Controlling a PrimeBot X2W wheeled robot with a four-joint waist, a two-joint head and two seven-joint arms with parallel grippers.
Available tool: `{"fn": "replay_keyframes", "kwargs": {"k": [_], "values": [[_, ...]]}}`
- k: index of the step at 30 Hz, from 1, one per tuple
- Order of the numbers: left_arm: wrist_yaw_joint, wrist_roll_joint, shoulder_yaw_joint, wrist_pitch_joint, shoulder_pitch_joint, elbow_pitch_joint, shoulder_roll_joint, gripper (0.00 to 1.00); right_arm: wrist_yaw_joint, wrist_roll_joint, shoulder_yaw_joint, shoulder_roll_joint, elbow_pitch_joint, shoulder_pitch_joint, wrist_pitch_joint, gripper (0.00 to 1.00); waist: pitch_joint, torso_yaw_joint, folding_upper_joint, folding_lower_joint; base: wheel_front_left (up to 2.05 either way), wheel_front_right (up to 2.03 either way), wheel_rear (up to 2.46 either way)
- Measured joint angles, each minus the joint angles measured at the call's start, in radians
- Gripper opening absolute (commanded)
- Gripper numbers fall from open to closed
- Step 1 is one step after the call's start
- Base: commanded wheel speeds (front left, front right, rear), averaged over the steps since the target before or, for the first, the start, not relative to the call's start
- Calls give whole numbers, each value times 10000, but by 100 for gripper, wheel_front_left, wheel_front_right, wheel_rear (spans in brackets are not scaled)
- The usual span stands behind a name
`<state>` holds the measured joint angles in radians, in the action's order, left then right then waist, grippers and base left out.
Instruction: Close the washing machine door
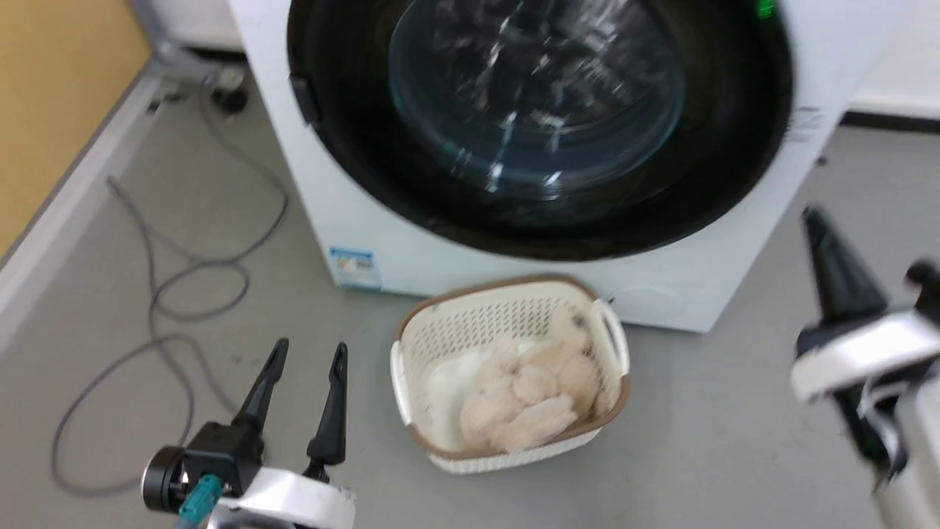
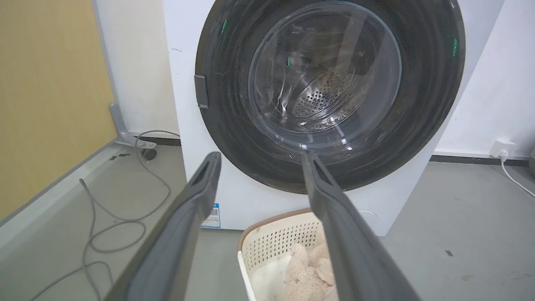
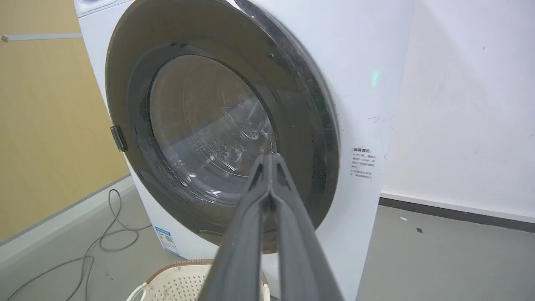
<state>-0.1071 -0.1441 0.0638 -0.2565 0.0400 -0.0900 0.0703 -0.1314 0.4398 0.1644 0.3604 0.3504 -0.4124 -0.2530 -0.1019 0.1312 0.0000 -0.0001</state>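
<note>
Off to my left, a grey cable (image 1: 153,258) loops over the floor beside the yellow wall. Next along, my left hand (image 1: 310,345) hangs low over the floor with its two fingers spread wide and nothing between them, well short of the machine. Just right of it a cream basket (image 1: 470,323) holding a pale fluffy bundle (image 1: 529,397) sits on the floor, right up against the foot of the washing machine (image 1: 440,257).

Above the basket, the washing machine door (image 1: 540,110) lies against the white front. In both wrist views I see no gap around its black rim, and the drum shows through the glass. The small hinge tab (image 1: 303,99) is on the door's left edge. I judge the swing finished and the task nearly done, though I can't tell whether the catch has clicked.

At the far right, my right hand (image 1: 814,220) is pinched shut on nothing, its fingers pressed into one point. It sits off the machine's lower right corner, and it looks clear of the door.

If the latch needs seating, the next move calls for a firm, square push with those closed fingers on the black rim opposite the tab. I'd avoid the bulging glass and keep the arm above the basket.
</note>
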Motion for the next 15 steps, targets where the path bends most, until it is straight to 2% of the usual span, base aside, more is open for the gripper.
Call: {"fn": "replay_keyframes", "kwargs": {"k": [14, 15], "values": [[115, 19, -278, 2, -845, -167, -82, 100, 0, -2243, -1475, -2136, -2775, 3740, -44, 0, 1037, -871, 0, -1, 0, 0, 0], [115, 19, -288, 2, -859, -184, -84, 100, 0, -2328, -1499, -2240, -2886, 3916, -44, 42, 1063, -895, 0, -1, 0, 0, 0]]}}
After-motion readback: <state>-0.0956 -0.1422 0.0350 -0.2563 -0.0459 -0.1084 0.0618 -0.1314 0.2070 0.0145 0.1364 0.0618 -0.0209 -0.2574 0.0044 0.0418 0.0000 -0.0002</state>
